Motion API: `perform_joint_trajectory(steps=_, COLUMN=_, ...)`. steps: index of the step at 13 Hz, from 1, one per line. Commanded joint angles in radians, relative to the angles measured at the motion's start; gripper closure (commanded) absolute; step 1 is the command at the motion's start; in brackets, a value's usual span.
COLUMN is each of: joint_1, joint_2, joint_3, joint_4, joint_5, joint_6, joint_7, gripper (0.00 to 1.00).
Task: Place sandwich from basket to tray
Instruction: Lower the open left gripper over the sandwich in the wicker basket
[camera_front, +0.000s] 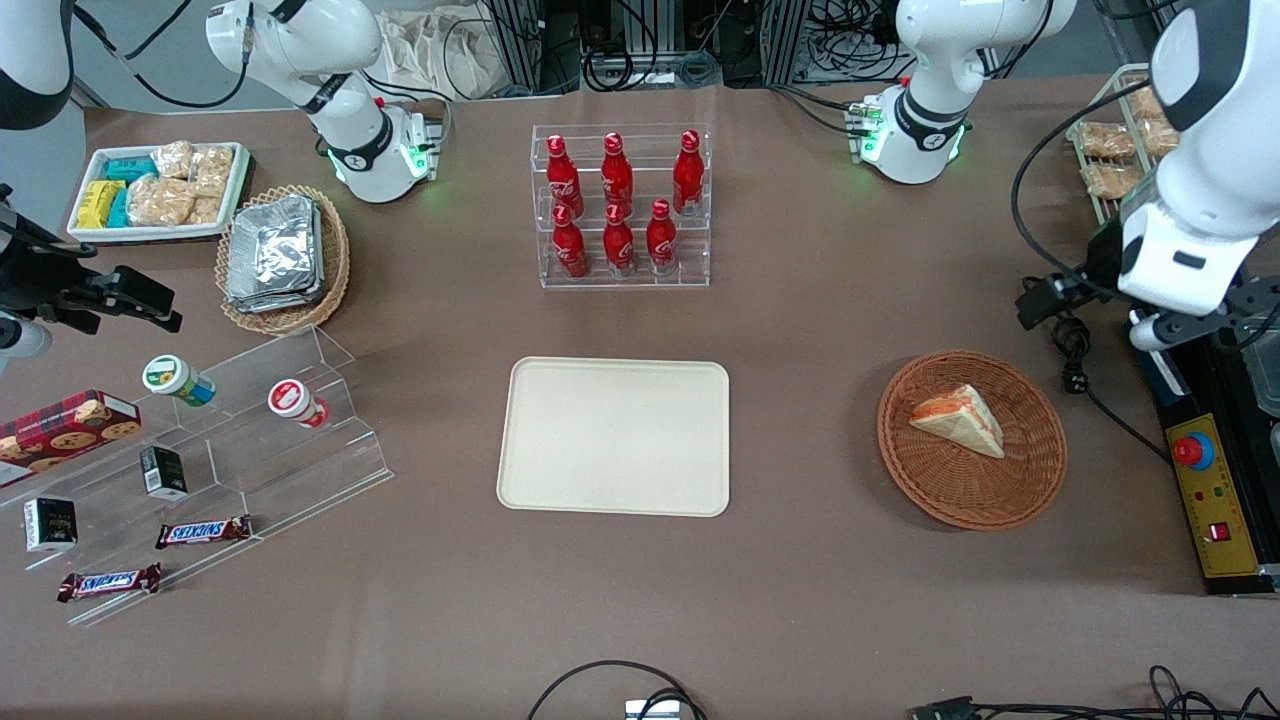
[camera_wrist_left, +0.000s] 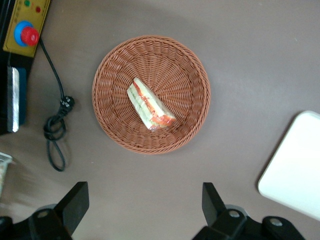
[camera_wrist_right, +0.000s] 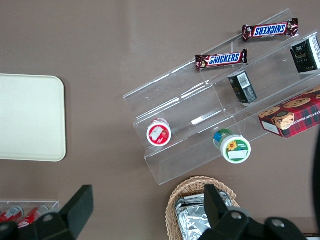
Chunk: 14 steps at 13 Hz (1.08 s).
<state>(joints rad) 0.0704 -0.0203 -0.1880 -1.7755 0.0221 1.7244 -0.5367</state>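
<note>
The sandwich (camera_front: 960, 418) (camera_wrist_left: 150, 105), a pale wedge with red and green filling at its edge, lies in the round reddish-brown basket (camera_front: 905, 475) (camera_wrist_left: 112, 132). The cream tray (camera_front: 615, 437) (camera_wrist_left: 295, 170) sits flat at the table's middle, beside the basket, with nothing on it. My left gripper (camera_front: 1190, 325) (camera_wrist_left: 144, 202) hangs well above the table at the working arm's end, beside the basket and clear of it. It is open, fingers wide apart, with only bare table between them.
A yellow control box with a red button (camera_front: 1195, 452) (camera_wrist_left: 25, 35) and a black cable (camera_front: 1075, 370) (camera_wrist_left: 57, 125) lie beside the basket. A rack of red bottles (camera_front: 620, 205) stands farther from the front camera than the tray. An acrylic stepped shelf (camera_front: 200, 450) is at the parked arm's end.
</note>
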Motion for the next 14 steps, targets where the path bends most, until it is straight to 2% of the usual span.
perform_joint_trajectory(steps=1, joint_1=-0.008, joint_2=0.026, joint_3=0.018, joint_4=-0.096, joint_5=0.004, joint_6=0.123, joint_7=-0.148, gripper=0.0)
perform_joint_trajectory(steps=4, joint_1=-0.009, joint_2=0.062, joint_3=0.025, joint_4=-0.229, joint_5=0.007, joint_6=0.33, joint_7=-0.34, gripper=0.0)
perform_joint_trajectory(steps=7, joint_1=-0.009, joint_2=0.16, joint_3=0.027, joint_4=-0.257, joint_5=0.01, joint_6=0.477, joint_7=-0.527, gripper=0.0)
perform_joint_trajectory(steps=10, joint_1=-0.009, joint_2=0.233, joint_3=0.048, joint_4=-0.309, joint_5=0.03, joint_6=0.613, joint_7=-0.632, gripper=0.0)
perform_joint_trajectory(steps=12, joint_1=-0.009, joint_2=0.238, joint_3=0.056, joint_4=-0.396, joint_5=0.03, joint_6=0.722, joint_7=-0.675, gripper=0.0)
perform_joint_trajectory(steps=14, joint_1=-0.009, joint_2=0.27, joint_3=0.065, joint_4=-0.41, joint_5=0.03, joint_6=0.754, joint_7=-0.681, gripper=0.0)
